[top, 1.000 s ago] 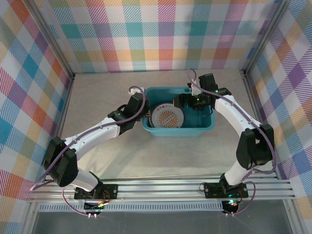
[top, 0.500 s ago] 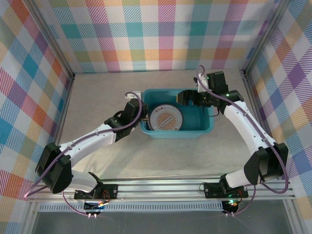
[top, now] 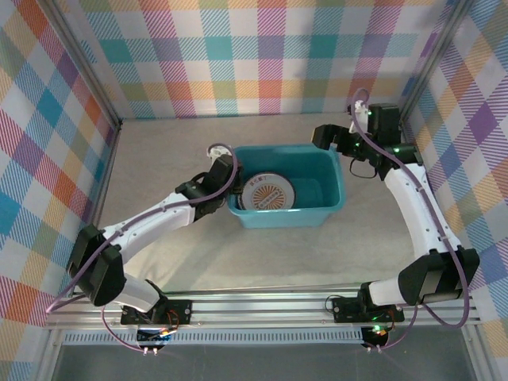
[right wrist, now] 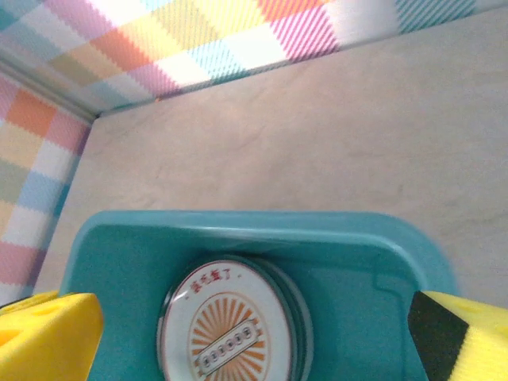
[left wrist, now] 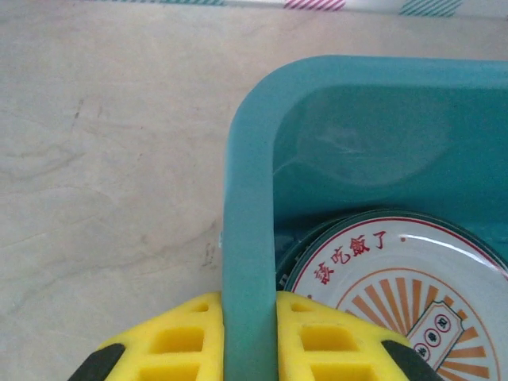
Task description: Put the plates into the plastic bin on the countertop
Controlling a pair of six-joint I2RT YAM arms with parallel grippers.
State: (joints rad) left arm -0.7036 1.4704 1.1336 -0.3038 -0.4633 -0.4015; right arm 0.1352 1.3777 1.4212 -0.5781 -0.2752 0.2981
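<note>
Countertop (left wrist: 103, 159): left hand (left wrist: 250, 337) (nearly closed) pinches bin (left wrist: 373, 135).

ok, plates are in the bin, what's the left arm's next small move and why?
Probably open the left tool and let go: it pinches the teal bin by its left wall, the stacked plates lie inside, and the right tool is open near the bin's far right corner.

Plaid walls (top: 238, 55) on three sides — pastel, evenly lit.
</note>
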